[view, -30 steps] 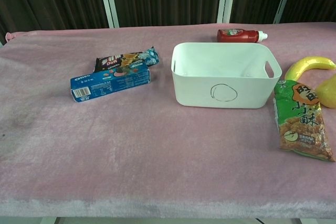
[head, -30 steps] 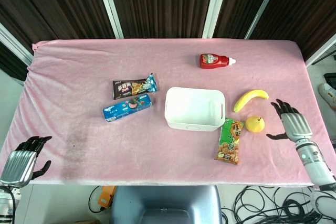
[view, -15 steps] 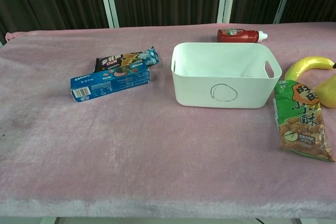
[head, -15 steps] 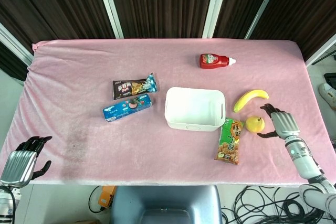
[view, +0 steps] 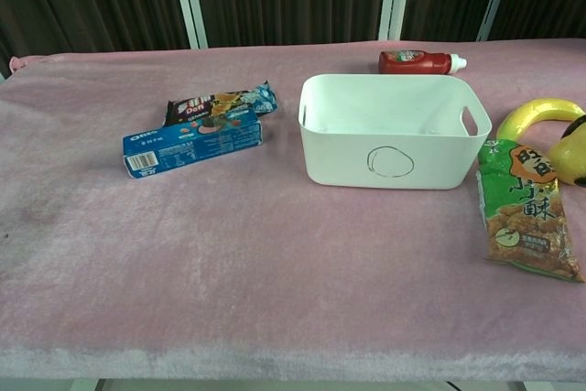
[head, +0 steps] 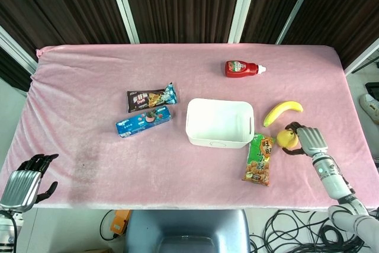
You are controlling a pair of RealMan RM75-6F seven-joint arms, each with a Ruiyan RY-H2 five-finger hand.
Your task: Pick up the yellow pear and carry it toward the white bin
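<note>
Head view. Blue biscuit box [head: 144, 122] reads "OREO", small but just legible. Dark wrapped bar [head: 152, 97] lies just behind it; its white lettering is too small to read here. Green snack bag [head: 259, 159] carries Chinese characters on an orange patch. Red ketchup bottle [head: 243, 69] lies on its side, white cap pointing right, label unreadable. White bin [head: 219, 123] sits mid-table with the snack bag at its right front corner.

Right hand [head: 308, 139]: fingers curled around the yellow pear [head: 286, 139], dark fingertips over its top and front; pear at table level just right of the snack bag, near the bin's right side. The pear is still on the cloth. Banana [head: 282, 111] lies just behind pear and hand. Left hand [head: 26, 178] sits at the table's near left corner, fingers loosely spread, holding nothing.

Surface: pink plush cloth [head: 89, 75] with a darker smudge near the front left. Dark curtains [head: 177, 4] with white uprights behind.

Chest view. "OREO" clear on the blue box [view: 193, 147]; bar [view: 222, 103] appears to read "Dori", uncertain. Bin [view: 394, 130] shows a hand-drawn circle on its front wall. Bag [view: 529, 210] characters readable as print only. Pear [view: 573, 157] is cut by the right frame edge, a dark fingertip crossing its top; banana [view: 540, 115] arches behind. Ketchup bottle [view: 421, 62] behind the bin.
</note>
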